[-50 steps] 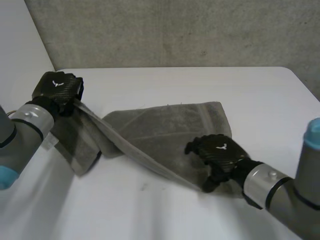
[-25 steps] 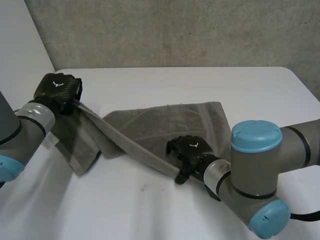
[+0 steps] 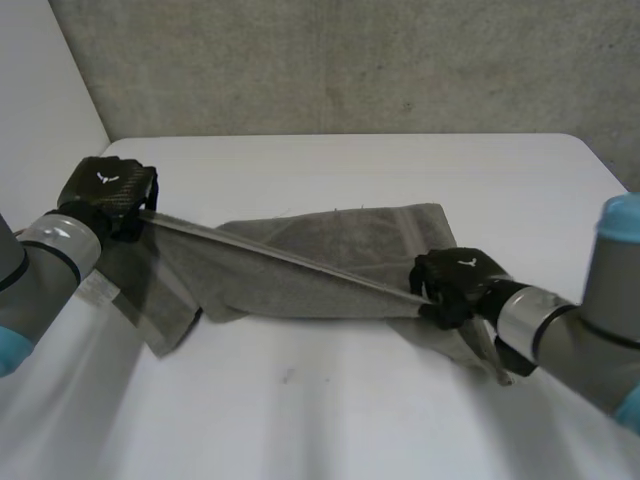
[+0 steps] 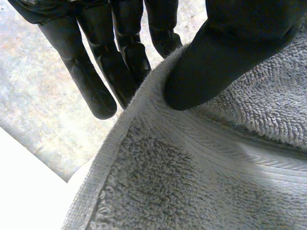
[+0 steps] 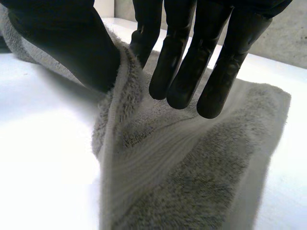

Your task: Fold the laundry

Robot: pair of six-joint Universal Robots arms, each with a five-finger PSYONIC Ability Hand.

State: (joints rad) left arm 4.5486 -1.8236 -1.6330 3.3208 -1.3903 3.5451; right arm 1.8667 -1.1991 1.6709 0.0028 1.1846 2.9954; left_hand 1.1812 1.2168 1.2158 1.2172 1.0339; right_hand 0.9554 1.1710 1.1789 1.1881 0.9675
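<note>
The grey towel [image 3: 330,250] lies spread on the white worktop [image 3: 400,170]. Its main body is flat and slightly rumpled, while one long hemmed edge is raised off the rest and pulled taut in a straight line across it. At one end of that raised edge the left hand [image 3: 105,195] holds the towel's corner above the worktop, and the cloth below it hangs down in a darker fold that reaches the surface. In the left wrist view the thumb [image 4: 230,52] presses onto the ribbed hem from one side and the fingers [image 4: 124,62] back it from the other, so this hand is clamped on the towel. At the other end of the taut edge the right hand [image 3: 455,283] sits low over the towel's near corner. A short tail of cloth runs past it beneath the right arm and rests on the worktop. In the right wrist view the thumb [image 5: 67,43] pins the hem against the nearest of the fingers [image 5: 177,62]. The other fingers hang straight just above the terry surface, so this hand too is closed on the towel. A rough grey wall [image 3: 350,60] rises beyond the towel's far side, behind the worktop.
</note>
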